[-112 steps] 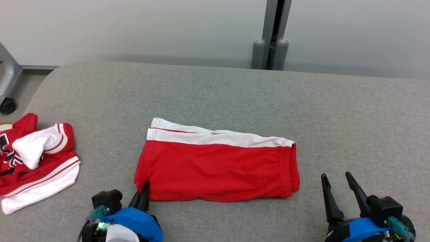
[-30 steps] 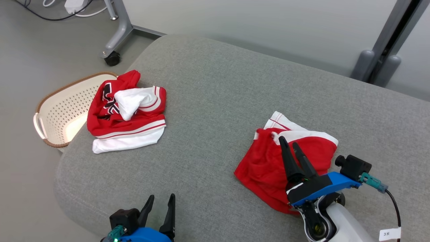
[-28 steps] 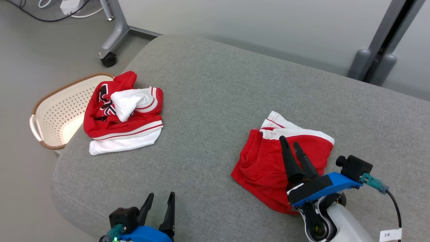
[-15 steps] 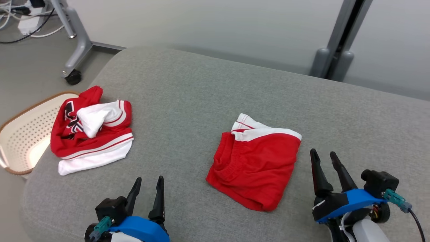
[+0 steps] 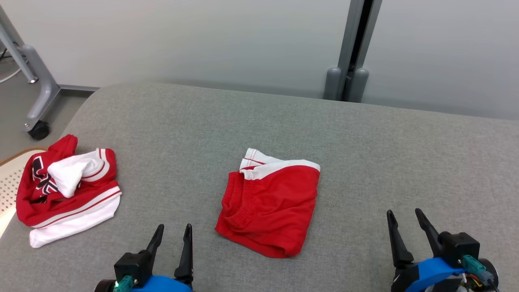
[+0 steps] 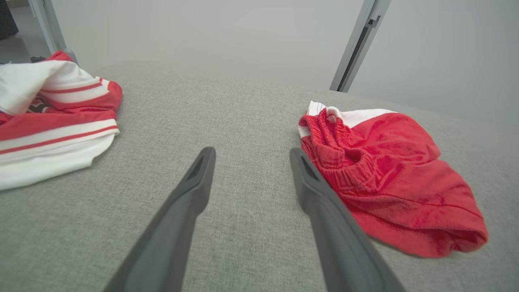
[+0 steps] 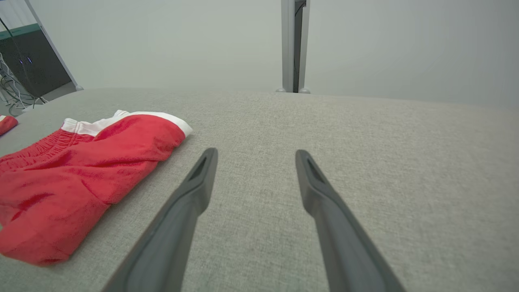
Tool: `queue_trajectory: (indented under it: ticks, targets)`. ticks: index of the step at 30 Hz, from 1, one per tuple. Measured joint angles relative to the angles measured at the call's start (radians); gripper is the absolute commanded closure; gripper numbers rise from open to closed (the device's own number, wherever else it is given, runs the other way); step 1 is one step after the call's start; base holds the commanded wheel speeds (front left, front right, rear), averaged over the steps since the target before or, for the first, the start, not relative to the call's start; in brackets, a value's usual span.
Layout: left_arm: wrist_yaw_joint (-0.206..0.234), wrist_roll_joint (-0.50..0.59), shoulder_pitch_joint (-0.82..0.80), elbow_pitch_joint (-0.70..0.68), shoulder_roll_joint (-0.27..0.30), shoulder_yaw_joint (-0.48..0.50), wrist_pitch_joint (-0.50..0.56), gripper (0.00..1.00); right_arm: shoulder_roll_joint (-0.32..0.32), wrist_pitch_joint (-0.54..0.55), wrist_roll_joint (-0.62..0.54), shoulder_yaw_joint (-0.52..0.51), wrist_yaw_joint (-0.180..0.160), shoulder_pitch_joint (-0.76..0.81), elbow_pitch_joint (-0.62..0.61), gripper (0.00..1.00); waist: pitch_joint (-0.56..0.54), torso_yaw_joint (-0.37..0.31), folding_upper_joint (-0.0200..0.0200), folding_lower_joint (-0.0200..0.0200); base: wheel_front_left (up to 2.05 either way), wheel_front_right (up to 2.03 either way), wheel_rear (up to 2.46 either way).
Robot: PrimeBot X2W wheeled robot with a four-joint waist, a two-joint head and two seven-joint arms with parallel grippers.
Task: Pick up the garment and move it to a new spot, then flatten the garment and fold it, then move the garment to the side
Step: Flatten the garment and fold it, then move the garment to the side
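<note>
Mid-surface on the grey cushioned top (image 5: 365,142), the garment (image 5: 269,211) (red shorts w/ white trim) lies folded into a compact block, elastic waistband on its left side, white band along the far edge. Left end effector (image 5: 174,228) is at lower left of head view, fingers spread wide, nothing held. The garment lies just to its right & slightly ahead, not touching. Right end effector (image 5: 403,211) is at lower right, likewise spread wide & empty, well apart from the garment, which lies off to its left. A 2nd red-and-white clothing pile (image 5: 67,190) sits near the top's left edge, beside a cream basket (image 5: 10,182).
</note>
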Motion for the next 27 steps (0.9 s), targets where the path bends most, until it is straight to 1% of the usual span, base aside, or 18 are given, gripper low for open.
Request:
queue_trajectory:
  ticks: [7, 13, 16, 20, 23, 27]
  targets:
    - [0.0, 0.052, 0.05, -0.039, 0.003, -0.006, 0.0, 0.0, 0.0, 0.0, -0.022, -0.003, 0.0, 0.052, 0.005, 0.0, -0.025, -0.048, 0.0, -0.0001, 0.0, 0.0, 0.0]
    - [0.0, 0.052, 0.052, -0.048, 0.002, -0.012, 0.0, 0.0, 0.0, 0.0, -0.021, 0.01, 0.0, 0.053, 0.003, 0.0, -0.015, -0.04, 0.0, -0.0001, 0.0, 0.0, 0.0]
    - [0.0, 0.052, 0.04, -0.05, 0.001, -0.027, 0.0, 0.0, 0.0, 0.0, -0.013, 0.038, 0.0, 0.031, 0.015, 0.0, 0.0, -0.021, 0.0, -0.0001, 0.0, 0.0, 0.0]
    - [0.0, 0.048, 0.02, -0.05, 0.0, -0.055, 0.0, 0.0, 0.0, 0.0, 0.0, 0.103, 0.0, -0.05, 0.052, 0.0, 0.022, 0.022, 0.0, 0.0, 0.0, 0.0, 0.0]
    - [0.0, 0.038, 0.013, -0.044, -0.001, -0.079, 0.0, 0.0, 0.001, 0.0, 0.012, 0.149, 0.0, -0.114, 0.103, 0.0, 0.037, 0.068, 0.0, 0.0, 0.0, 0.0, 0.0]
    - [0.0, 0.025, 0.009, -0.036, -0.001, -0.102, 0.0, 0.0, 0.001, 0.0, 0.004, 0.168, 0.0, -0.179, 0.195, 0.0, 0.054, 0.137, 0.0, 0.0, 0.0, 0.0, 0.0]
